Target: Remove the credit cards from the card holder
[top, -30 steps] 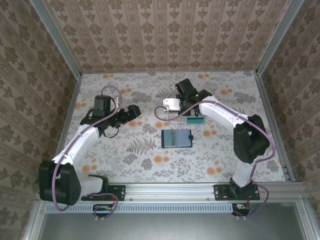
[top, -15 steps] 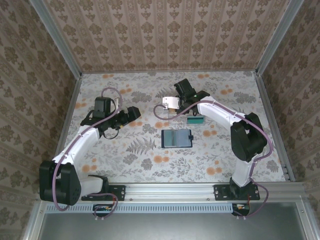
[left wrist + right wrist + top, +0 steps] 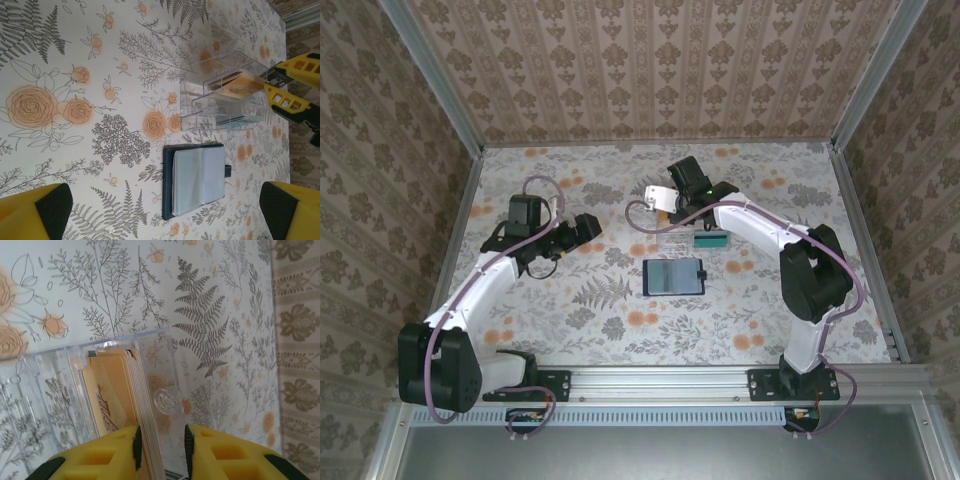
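Your right gripper (image 3: 160,437), jaws slightly apart, straddles a card stack (image 3: 117,390) in the clear box (image 3: 156,352); you cannot tell whether it is gripping. A teal card (image 3: 240,119) sits in the box. The holder (image 3: 672,276) lies open just nearward of the box, long axis crosswise. Your left gripper (image 3: 588,228), wide open and empty, faces the holder from slightly farther off.

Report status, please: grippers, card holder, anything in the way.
Left gripper open, hovering. Right gripper open astride clear box wall. Card holder lies open, untouched. Nothing blocks it.
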Controlling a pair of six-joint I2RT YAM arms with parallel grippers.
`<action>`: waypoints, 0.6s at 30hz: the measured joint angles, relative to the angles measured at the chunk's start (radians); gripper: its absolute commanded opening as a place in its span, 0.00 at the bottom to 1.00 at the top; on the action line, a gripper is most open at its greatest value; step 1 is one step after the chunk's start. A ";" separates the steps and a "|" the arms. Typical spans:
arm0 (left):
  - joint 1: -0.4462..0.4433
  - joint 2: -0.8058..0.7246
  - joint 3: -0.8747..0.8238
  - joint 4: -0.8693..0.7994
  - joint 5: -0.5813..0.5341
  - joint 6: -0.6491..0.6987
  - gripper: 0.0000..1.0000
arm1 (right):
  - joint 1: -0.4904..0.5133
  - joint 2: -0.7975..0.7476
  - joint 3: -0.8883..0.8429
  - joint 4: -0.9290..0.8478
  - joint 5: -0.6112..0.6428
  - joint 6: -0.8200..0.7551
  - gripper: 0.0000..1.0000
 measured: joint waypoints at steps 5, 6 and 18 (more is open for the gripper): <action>-0.008 0.012 -0.006 0.020 0.011 -0.021 0.95 | 0.002 -0.078 -0.034 0.001 -0.011 0.190 0.32; -0.016 0.021 -0.006 0.023 0.011 -0.026 0.94 | 0.003 -0.106 -0.047 0.001 -0.016 0.241 0.32; -0.217 0.208 0.011 0.067 0.010 -0.097 0.70 | 0.023 -0.309 -0.343 -0.036 -0.055 0.886 0.36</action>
